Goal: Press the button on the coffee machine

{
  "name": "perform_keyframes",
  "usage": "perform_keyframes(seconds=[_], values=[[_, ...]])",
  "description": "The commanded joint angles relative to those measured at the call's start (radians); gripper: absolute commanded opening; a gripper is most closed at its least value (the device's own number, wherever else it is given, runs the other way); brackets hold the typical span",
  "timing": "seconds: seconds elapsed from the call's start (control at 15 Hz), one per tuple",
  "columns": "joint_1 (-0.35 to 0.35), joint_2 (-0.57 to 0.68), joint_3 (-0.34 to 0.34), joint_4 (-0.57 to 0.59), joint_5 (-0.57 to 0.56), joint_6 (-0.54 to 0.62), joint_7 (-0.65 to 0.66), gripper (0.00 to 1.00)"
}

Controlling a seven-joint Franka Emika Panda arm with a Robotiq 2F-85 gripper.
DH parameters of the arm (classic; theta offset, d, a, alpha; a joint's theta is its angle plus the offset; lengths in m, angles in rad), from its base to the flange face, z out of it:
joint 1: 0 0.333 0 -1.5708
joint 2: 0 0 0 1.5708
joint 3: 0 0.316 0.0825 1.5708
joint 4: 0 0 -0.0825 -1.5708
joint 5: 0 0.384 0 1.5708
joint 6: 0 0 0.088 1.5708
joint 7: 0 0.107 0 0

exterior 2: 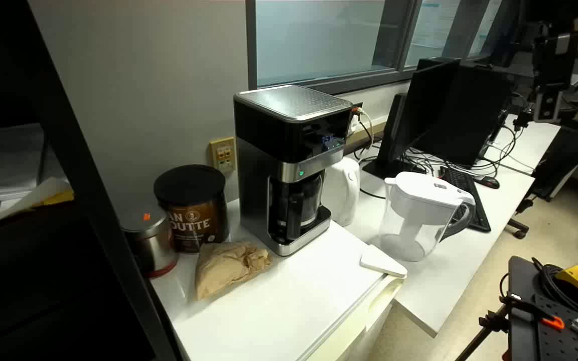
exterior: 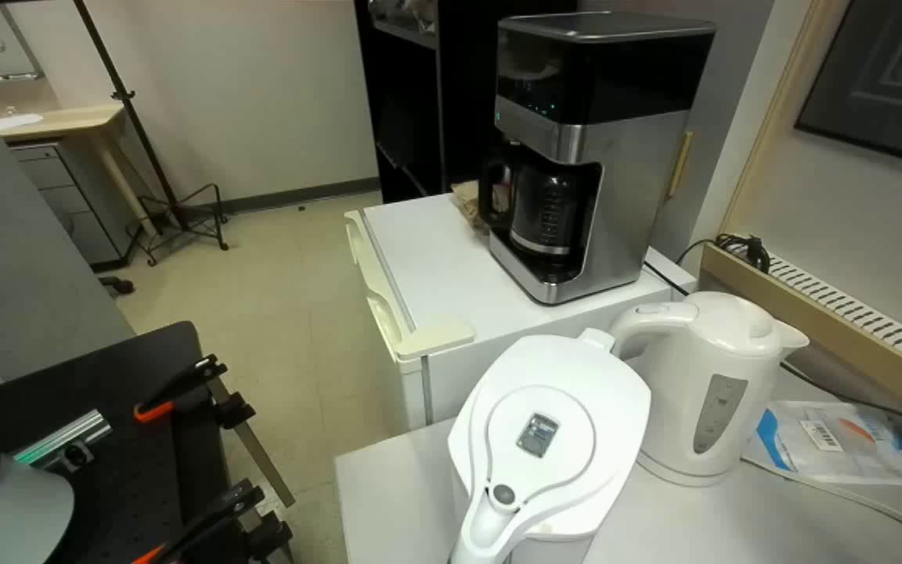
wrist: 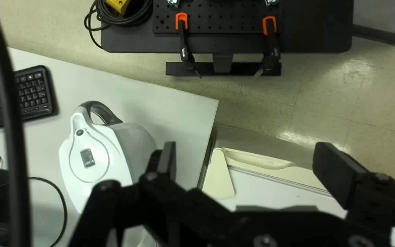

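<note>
Foreground, wrist view: pincer (wrist: 244, 164), parted wide. Coffee machine (exterior: 619, 157): glass carafe (exterior: 549, 207) seated within, contents indiscernible; lidded canister (exterior 2: 193, 220) and crumpled paper bag (exterior 2: 229, 268) on one side, white kettle (exterior: 678, 392) and clear-walled jug (exterior 2: 407, 228) on the other. It stands well apart from the pincer, boxy, black and brushed metal.

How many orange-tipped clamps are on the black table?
2: in the wrist view, left clamp and right clamp along one edge of the table; more may be hidden.
</note>
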Motion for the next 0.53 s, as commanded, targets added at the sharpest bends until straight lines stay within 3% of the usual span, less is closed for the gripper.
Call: perform_keyframes(seconds=[0.0,0.47], values=[[0.019,0.002,-0.015,0.002,-0.004,-0.002,0.005,1.0],[0.023,0.003,-0.011,-0.012,-0.019,0.028,0.003,1.0]])
